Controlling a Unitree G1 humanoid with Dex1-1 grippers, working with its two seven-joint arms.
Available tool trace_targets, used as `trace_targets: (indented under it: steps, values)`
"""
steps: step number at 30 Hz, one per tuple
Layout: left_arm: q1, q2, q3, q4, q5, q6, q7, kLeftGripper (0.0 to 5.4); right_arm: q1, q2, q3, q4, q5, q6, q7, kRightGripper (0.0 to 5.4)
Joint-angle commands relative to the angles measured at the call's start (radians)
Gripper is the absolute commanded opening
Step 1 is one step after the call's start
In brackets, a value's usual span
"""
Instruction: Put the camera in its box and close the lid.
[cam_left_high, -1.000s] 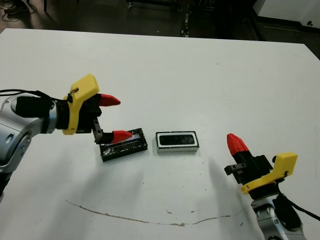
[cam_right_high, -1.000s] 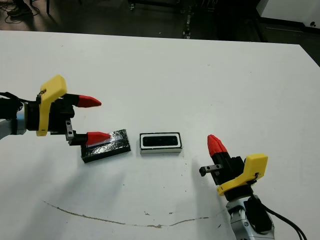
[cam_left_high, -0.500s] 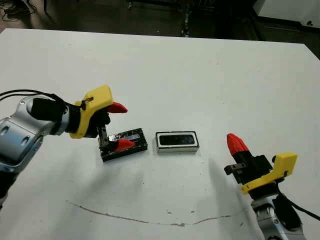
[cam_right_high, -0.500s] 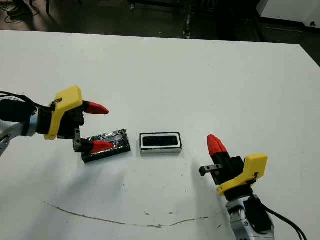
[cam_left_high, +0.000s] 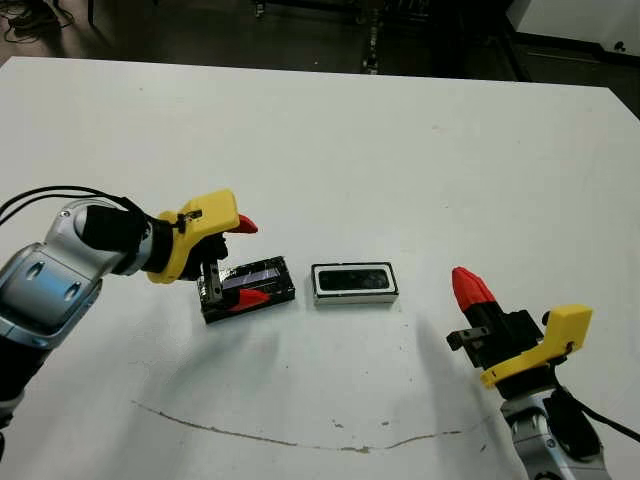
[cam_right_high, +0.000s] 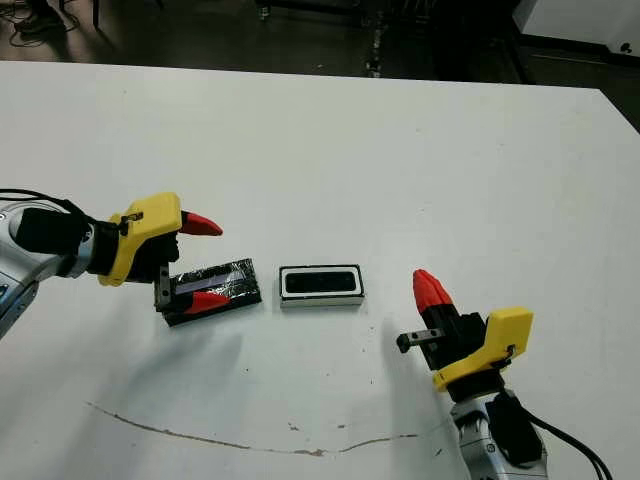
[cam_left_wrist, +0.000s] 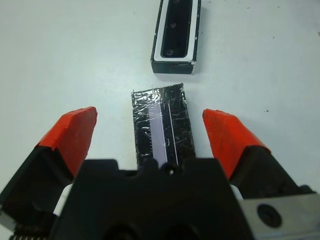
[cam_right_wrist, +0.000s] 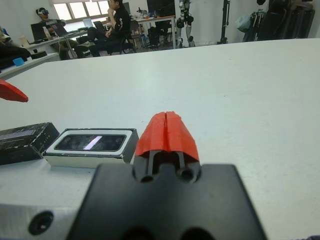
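Note:
The lid (cam_left_high: 255, 288), a glossy black slab with a pale stripe, lies flat on the white table left of the box (cam_left_high: 318, 284). The box is a shallow white-lined tray. The camera (cam_left_high: 353, 279), a dark bar, lies inside its hollow and also shows in the left wrist view (cam_left_wrist: 177, 25). My left gripper (cam_left_high: 247, 261) is open and low over the lid's left end, one red fingertip (cam_left_wrist: 75, 131) on each long side, neither touching it. My right gripper (cam_left_high: 470, 288) is shut on nothing and points level and forward, to the right of the box and nearer me.
A thin brown curved mark (cam_left_high: 250, 435) runs across the table near its front edge. Beyond the table's far edge, several people (cam_right_wrist: 115, 22) sit at desks in the right wrist view.
My left gripper has come down and forward from above the lid's left end and now straddles it, still open. The right arm, box and lid have stayed put.

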Motion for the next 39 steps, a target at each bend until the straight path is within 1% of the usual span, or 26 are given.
trace_targets:
  steps: [1,3,6,11,14,16,18,22,26,33,39]
  values:
    - [-0.004,-0.002,-0.010,0.012,0.021,0.006,0.005,5.40,0.006,-0.014,-0.007,0.010,0.006,-0.013,0.011,0.01]
    - [-0.006,-0.009,-0.005,0.023,0.007,0.031,-0.004,5.40,0.004,-0.015,-0.008,0.011,0.009,-0.010,0.014,0.01]
    - [-0.003,-0.009,-0.012,0.035,0.023,0.006,-0.008,5.40,0.005,-0.013,-0.007,0.007,0.002,-0.008,0.008,0.01]
    - [-0.007,-0.007,-0.025,0.038,0.041,0.014,-0.011,5.40,0.004,-0.014,-0.008,0.014,0.002,-0.017,0.017,0.01]
    - [-0.005,-0.005,-0.031,0.041,0.056,-0.002,-0.014,5.40,0.005,-0.014,-0.008,0.012,-0.006,-0.020,0.016,0.01]
    - [-0.004,-0.007,-0.033,0.050,0.064,-0.012,-0.016,5.40,0.006,-0.012,-0.009,0.011,-0.003,-0.016,0.015,0.01]
    - [-0.008,-0.012,-0.032,0.071,0.059,-0.005,-0.028,5.40,0.008,-0.010,-0.010,0.007,0.005,-0.004,0.011,0.01]
    - [-0.004,-0.007,-0.046,0.088,0.087,-0.034,-0.031,5.40,0.009,-0.009,-0.011,0.013,0.011,-0.010,0.017,0.01]
    - [-0.012,-0.006,-0.053,0.088,0.085,0.006,-0.048,5.40,0.013,-0.008,-0.012,0.009,0.015,0.000,0.012,0.01]
    - [0.004,-0.006,-0.062,0.106,0.110,-0.052,-0.055,5.40,0.014,-0.009,-0.013,0.016,0.017,-0.010,0.021,0.01]
    - [0.013,-0.006,-0.073,0.141,0.150,-0.098,-0.051,5.40,0.016,-0.009,-0.010,0.011,0.015,-0.004,0.016,0.01]
